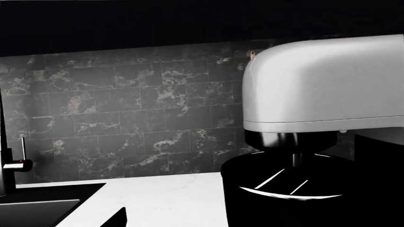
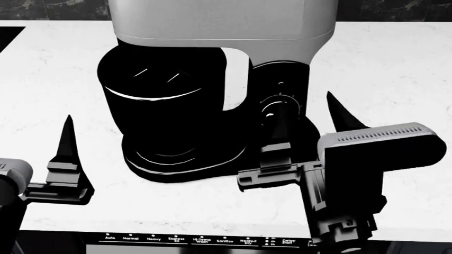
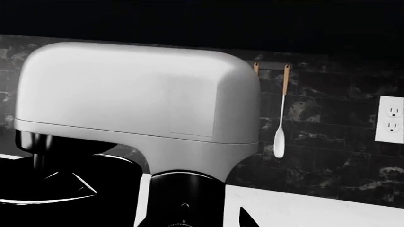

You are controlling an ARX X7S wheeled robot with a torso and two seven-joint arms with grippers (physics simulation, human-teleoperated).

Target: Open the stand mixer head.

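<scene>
The stand mixer head (image 2: 222, 21) is a light-grey rounded block. It sits level and down over the glossy black bowl (image 2: 162, 100). It also shows in the left wrist view (image 1: 322, 85) and in the right wrist view (image 3: 139, 94). My right gripper (image 2: 310, 124) is open and empty. One finger (image 2: 281, 132) is in front of the black mixer column with the dial (image 2: 279, 100), and the other finger is to the column's right. My left gripper (image 2: 28, 148) is to the left of the bowl and apart from it, low over the counter. Only one of its fingers (image 2: 67, 140) shows, set wide.
The mixer stands on a white counter (image 2: 395, 69) against a dark tiled wall. A sink (image 1: 38, 208) and a black faucet (image 1: 9, 165) lie to the left. A white spatula (image 3: 279, 137) hangs on the wall and an outlet (image 3: 392, 118) is to the right. A dishwasher panel (image 2: 198, 241) is below the counter's front edge.
</scene>
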